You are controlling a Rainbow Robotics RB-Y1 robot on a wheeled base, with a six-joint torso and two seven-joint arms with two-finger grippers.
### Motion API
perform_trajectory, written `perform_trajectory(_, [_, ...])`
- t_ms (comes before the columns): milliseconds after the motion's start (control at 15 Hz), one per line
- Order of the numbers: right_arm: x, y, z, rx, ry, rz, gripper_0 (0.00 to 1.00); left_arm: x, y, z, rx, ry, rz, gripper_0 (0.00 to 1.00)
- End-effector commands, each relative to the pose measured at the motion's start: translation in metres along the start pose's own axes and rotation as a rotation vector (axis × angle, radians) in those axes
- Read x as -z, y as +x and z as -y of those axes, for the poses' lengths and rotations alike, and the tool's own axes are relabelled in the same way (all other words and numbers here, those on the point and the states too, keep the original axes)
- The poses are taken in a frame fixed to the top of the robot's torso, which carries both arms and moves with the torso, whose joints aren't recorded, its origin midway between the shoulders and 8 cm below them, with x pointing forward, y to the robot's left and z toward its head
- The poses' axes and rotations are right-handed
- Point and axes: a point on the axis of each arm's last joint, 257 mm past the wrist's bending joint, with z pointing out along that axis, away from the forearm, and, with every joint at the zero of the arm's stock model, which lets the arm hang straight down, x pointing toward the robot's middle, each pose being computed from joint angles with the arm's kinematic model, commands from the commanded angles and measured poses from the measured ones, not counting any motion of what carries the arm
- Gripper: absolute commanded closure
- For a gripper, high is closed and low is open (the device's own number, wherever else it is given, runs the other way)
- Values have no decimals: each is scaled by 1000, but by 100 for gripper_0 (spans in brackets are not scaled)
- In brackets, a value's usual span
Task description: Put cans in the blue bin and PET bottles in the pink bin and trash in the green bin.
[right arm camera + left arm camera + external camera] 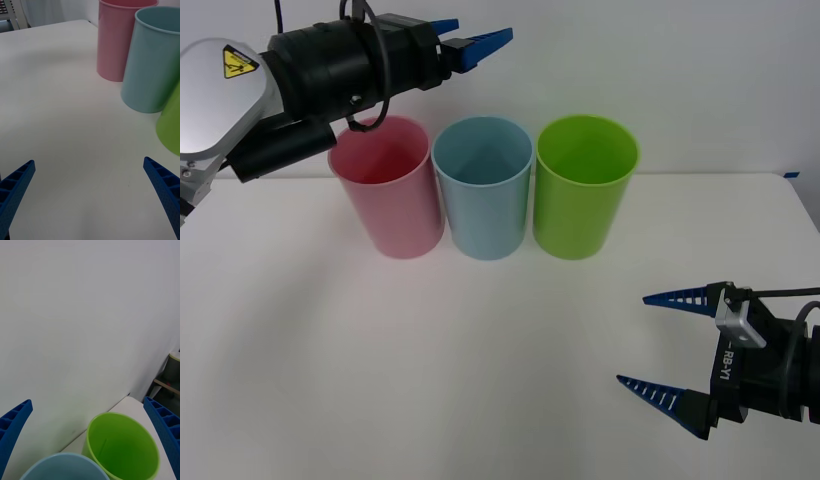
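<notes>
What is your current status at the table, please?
Left hand open, raised above tall blue plastic bin. Right hand open, low over white table. Nothing held.

At upper left of the front view, the left gripper (477,42) shows blue ribbed fingers on a black cabled wrist; a yellow warning label marks its white casing.

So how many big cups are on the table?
3, standing in a row at the back of the table: the pink bin on the left, the blue bin in the middle, the green bin on the right.
</notes>
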Motion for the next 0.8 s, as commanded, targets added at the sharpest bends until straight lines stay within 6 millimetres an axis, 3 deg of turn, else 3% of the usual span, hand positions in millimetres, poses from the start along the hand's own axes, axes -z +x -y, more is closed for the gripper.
perform_trajectory(67, [0,0,0,0,0,0,0,49,-6,15,-28,32,18,0])
perform_trajectory(333, [0,0,0,0,0,0,0,127,5,36,-72,42,-13,0])
perform_trajectory(667, [0,0,0,0,0,0,0,204,65,50,-75,14,-174,0])
perform_trajectory(800, [0,0,0,0,0,0,0,224,88,56,-58,0,-229,0])
